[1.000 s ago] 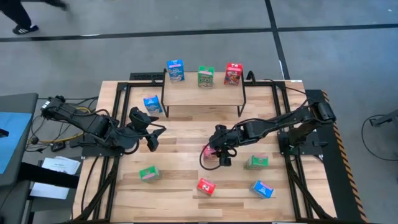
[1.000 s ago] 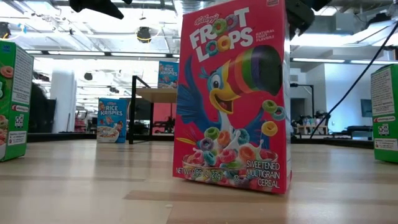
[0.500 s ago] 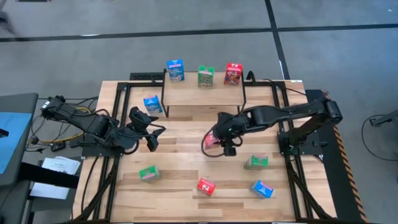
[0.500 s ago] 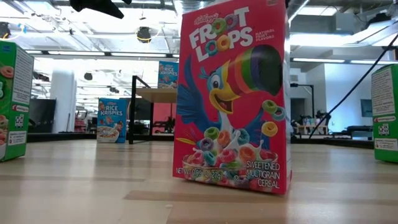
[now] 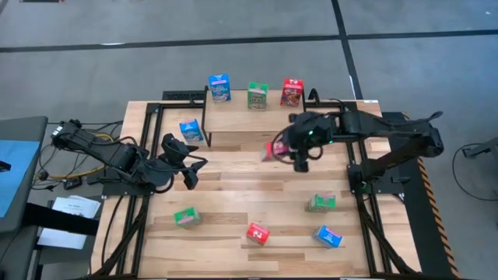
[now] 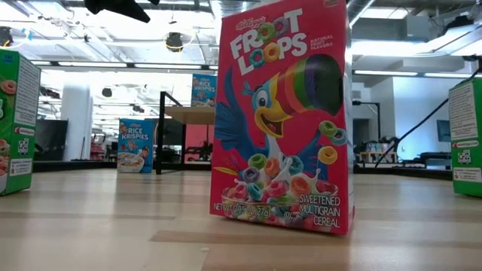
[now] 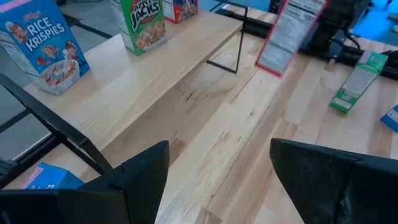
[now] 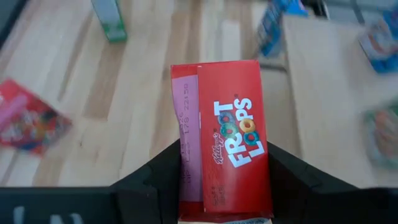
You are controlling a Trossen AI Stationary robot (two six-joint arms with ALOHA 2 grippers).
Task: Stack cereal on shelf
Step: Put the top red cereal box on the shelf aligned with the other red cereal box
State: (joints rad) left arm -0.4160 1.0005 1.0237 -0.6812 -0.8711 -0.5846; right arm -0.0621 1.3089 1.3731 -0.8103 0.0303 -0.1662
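Observation:
My right gripper is shut on a red cereal box and hovers in front of the shelf's right end. The same box shows tilted in the air in the left wrist view. A blue, a green and a red box stand along the back of the shelf. My left gripper waits open over the table's left side, with nothing between its fingers. My right gripper pinches the red box between its two fingers, one on each of two opposite sides near one end. The rest of the box sticks out ahead of the fingers. The fingers slant downward. The box is lifted clear of the table and tilted.
Loose boxes stand on the table: a blue one left of the shelf, a green one, a red one, a blue one and a green one toward the near edge. Bare planks lie between my grippers.
My right gripper has risen and travelled toward the table's far edge and a little to the right, up to the shelf's front. It carries the red box, which was low over the table's middle and now hangs well clear of it.

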